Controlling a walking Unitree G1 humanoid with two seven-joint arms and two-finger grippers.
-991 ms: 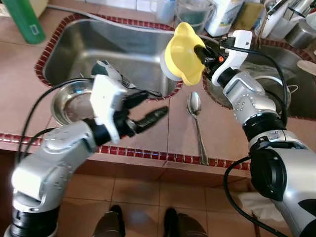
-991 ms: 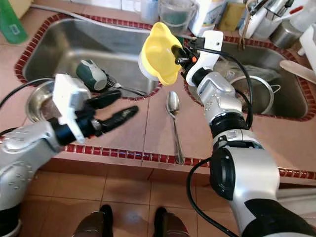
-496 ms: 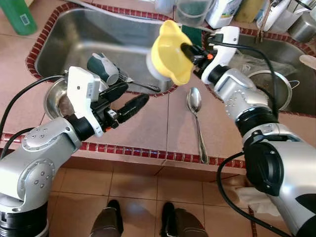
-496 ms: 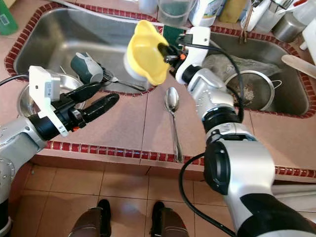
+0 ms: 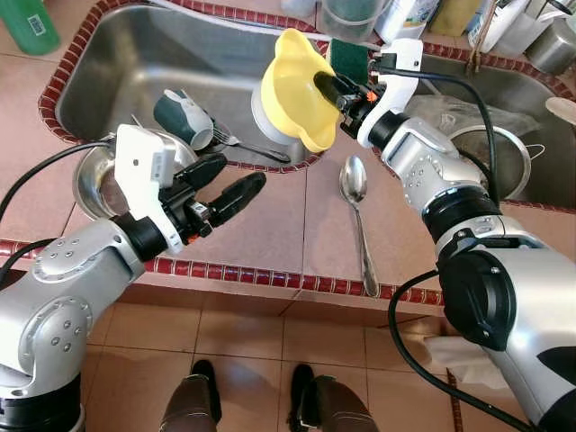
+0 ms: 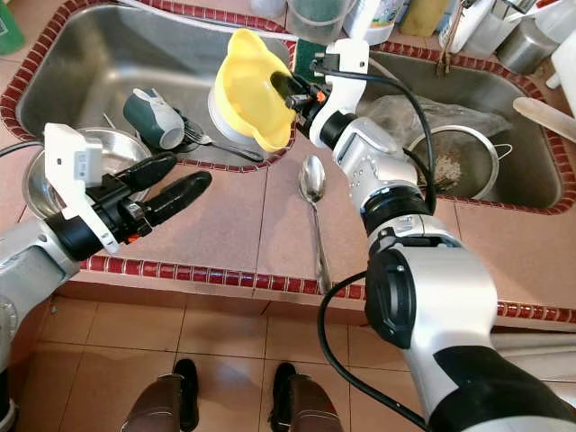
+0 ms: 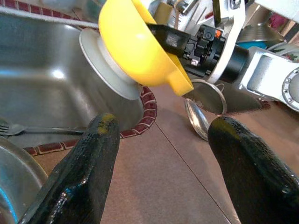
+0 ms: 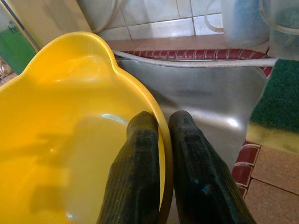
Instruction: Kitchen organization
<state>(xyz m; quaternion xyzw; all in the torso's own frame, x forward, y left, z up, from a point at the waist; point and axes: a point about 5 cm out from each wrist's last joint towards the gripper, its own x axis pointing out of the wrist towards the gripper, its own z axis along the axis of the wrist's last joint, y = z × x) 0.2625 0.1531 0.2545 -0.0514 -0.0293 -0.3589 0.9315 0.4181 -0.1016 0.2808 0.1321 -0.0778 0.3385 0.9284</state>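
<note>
My right gripper (image 5: 326, 85) is shut on the rim of a yellow bowl (image 5: 292, 90), holding it tilted above the right end of the left steel sink (image 5: 117, 67). One finger lies inside the yellow bowl (image 8: 70, 140), the other outside. A white round base shows behind the bowl (image 7: 105, 65). My left gripper (image 5: 225, 183) is open over the tiled counter, near a steel bowl (image 5: 90, 180). A green mug (image 5: 180, 115) and a fork (image 5: 247, 148) lie in the sink. A large spoon (image 5: 357, 216) rests on the counter.
A second sink (image 5: 531, 108) on the right holds a metal strainer (image 5: 490, 157) and a plastic bag. Bottles, jugs and a green sponge (image 5: 346, 52) stand along the back. A green bottle (image 5: 27, 22) is at far left. A person's shoes (image 5: 252, 405) are on the floor.
The right gripper has carried the yellow bowl leftward, over the left sink. The left gripper has lowered and drawn back toward the steel bowl. The camera has shifted as well.
</note>
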